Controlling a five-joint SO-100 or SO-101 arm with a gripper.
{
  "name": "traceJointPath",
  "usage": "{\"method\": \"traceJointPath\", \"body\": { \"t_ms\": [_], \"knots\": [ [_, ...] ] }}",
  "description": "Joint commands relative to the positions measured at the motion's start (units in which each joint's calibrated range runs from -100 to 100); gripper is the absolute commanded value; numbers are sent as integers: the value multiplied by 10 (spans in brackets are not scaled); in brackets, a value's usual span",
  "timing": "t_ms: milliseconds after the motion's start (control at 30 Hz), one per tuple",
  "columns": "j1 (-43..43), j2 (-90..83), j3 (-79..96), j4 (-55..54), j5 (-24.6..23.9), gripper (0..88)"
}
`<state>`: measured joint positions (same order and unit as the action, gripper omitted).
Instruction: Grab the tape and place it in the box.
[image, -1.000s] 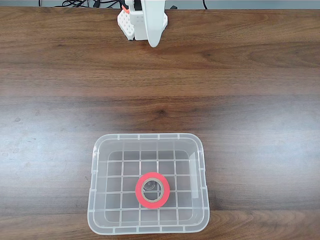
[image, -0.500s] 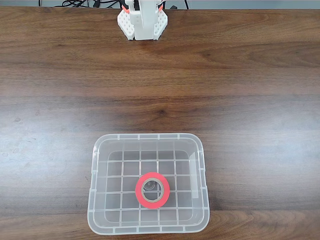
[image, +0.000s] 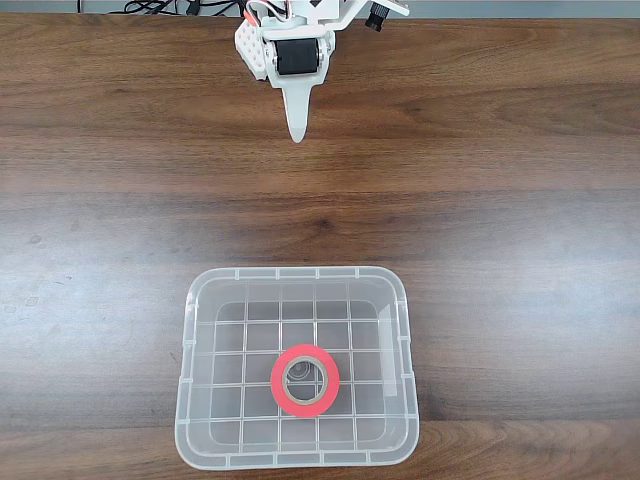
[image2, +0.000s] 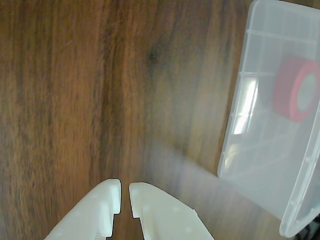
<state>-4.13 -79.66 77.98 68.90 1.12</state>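
The tape (image: 305, 380) lies flat inside the box (image: 297, 458) on the bench (image: 520, 200), so placing looks done; the tool (image2: 125, 192), nearly pressed together and empty, need only retreat.

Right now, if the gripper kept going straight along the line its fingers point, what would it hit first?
Probably the bare wooden table. In the wrist view the gripper points at open wood, with the box off to the right; depth is unclear.

fingers (image2: 125, 192) nearly closed, holding nothing, arm raised.
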Motion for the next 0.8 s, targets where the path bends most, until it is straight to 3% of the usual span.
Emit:
{"method": "traceJointPath", "body": {
  "t_ms": [0, 433, 767],
  "knots": [
    [-2, -63, 56, -34, 1, 14],
    [24, -180, 184, -28, -2, 11],
    [32, -193, 187, -13, -3, 11]
  ]
}}
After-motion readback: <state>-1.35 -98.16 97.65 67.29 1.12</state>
